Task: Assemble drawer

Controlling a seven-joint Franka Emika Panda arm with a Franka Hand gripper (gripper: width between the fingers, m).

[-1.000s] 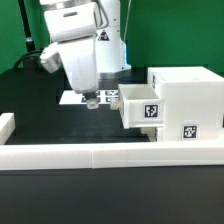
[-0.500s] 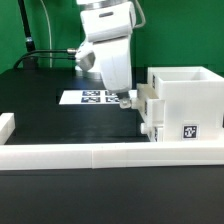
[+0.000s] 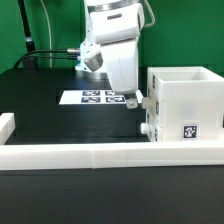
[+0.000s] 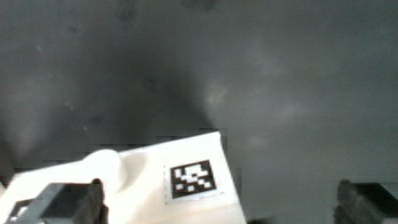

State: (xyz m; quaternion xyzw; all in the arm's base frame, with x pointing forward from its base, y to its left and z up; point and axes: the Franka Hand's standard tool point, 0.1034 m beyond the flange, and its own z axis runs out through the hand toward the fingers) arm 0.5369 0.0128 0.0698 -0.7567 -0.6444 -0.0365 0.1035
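Smooth white boxy drawer (image 3: pixel 183 108), gripper (image 3: pixel 133 101) beside its face, matte black table (image 3: pixel 60 125)

Drawer (image 3: pixel 185 105): white plastic; black-and-white square tag on its front.
Bench (image 3: pixel 50 120): black.
Marker board (image 3: pixel 95 97), beside the drawer: white, black square tags.
Low wall (image 3: pixel 110 155), before the drawer: white.
Backdrop (image 3: pixel 20 30): green.
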